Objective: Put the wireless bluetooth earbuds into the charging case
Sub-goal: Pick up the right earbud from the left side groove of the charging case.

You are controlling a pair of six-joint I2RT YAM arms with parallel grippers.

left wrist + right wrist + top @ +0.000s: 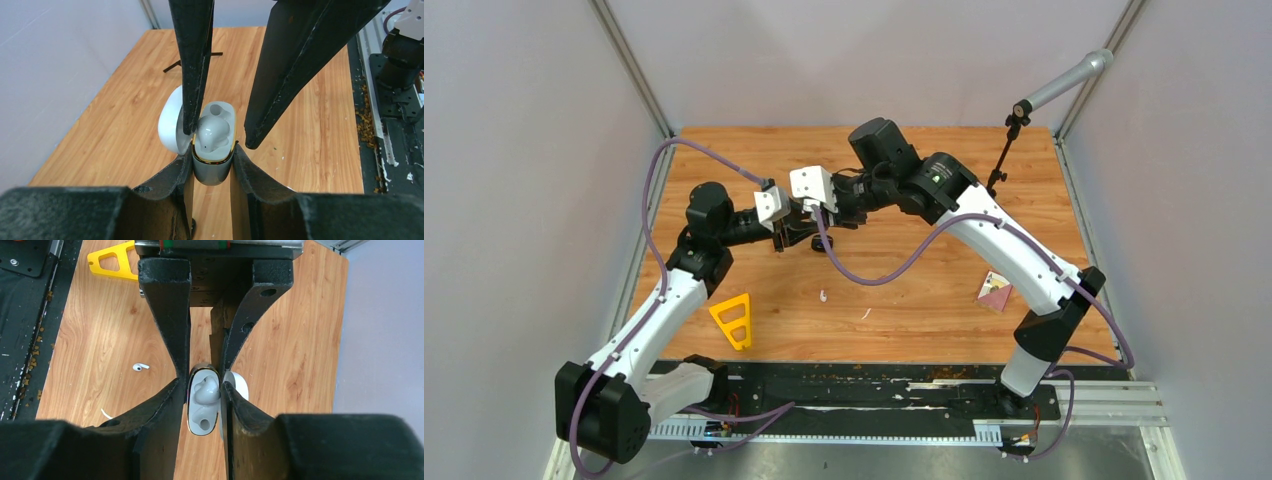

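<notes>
Mid-insertion. The left gripper (212, 150) clamps the open white case (212, 172) over the far middle of the counter (944, 320). One white earbud (212, 134) is seated; the slot (218, 109) beside it is empty. The right gripper (205, 384) straddles the case, one finger between body and lid; I cannot tell whether it squeezes. The next move likely calls for fetching the loose earbud (823, 296) lying toward the near edge. The counter is wood, the walls are grey, and a mic (1064, 82) stands at the far right corner.

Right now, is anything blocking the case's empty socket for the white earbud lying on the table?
Nothing visible fills the empty socket; the lid is swung open. But the right gripper straddles the charging case, its fingers crowding the opening.
</notes>
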